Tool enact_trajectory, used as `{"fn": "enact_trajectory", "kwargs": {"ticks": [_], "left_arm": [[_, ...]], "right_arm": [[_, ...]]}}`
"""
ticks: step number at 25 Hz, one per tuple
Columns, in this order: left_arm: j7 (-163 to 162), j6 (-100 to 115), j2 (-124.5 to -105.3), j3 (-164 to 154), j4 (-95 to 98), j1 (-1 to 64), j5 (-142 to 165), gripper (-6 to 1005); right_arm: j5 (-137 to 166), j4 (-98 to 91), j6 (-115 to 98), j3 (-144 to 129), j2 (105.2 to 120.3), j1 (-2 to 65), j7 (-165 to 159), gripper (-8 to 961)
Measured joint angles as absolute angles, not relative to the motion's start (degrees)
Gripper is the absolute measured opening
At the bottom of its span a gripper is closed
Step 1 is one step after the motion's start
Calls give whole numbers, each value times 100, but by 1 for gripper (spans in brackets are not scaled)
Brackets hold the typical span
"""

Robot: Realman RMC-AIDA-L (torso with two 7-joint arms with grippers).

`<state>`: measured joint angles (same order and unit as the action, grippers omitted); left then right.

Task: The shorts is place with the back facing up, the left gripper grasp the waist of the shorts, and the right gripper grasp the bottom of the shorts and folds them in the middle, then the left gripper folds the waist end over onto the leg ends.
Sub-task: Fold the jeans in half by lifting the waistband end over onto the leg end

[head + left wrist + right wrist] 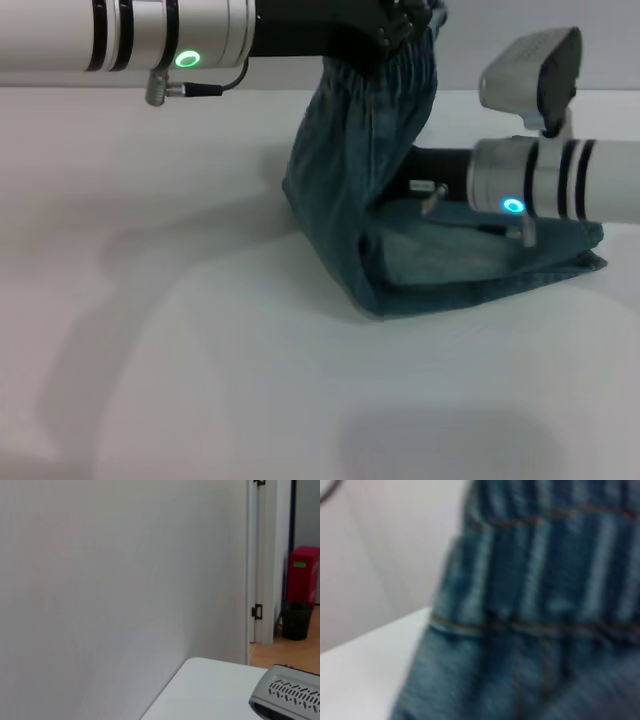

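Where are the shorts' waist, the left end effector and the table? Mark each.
waist of the shorts (408, 68): head view, on the ruched band, lifted.
left end effector (392, 22): head view, at its black tips gripping that band.
table (200, 380): head view, on bare white top.

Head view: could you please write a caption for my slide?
Left gripper lifts the shorts by the waist above the table.

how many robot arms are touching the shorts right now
2. The left gripper holds the waist of the shorts up off the table; the right arm reaches in low behind the lifted fabric, its gripper hidden.
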<state>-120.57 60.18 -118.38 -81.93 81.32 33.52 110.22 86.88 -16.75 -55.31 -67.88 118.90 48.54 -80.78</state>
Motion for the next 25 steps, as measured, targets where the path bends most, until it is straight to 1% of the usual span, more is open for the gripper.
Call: {"fn": "enact_trajectory", "kwargs": {"ticks": [4,7,13,16,25], "left_arm": [[-12046,5943,-11838,-8198,8030,3317,11027,44],[-12041,5920,-11837,-8201,7995,3299,11034,44],[-12006,5716,-11836,-8345,7850,3278,11030,44],[-12025,5281,-11838,-8736,7690,3290,11043,48],[-12058,4764,-11851,-9312,7631,3354,11029,58]], "right_arm": [[8784,-1794,-5195,-6790,11874,4536,-8077,-1],[8794,-2023,-5151,-6728,11859,4142,-8078,0],[8765,-2180,-5013,-6581,11854,3809,-8078,0],[8681,-2366,-4626,-5987,11895,3539,-7893,0],[7447,-2569,-4690,-4899,11875,2970,-6935,0]]}}
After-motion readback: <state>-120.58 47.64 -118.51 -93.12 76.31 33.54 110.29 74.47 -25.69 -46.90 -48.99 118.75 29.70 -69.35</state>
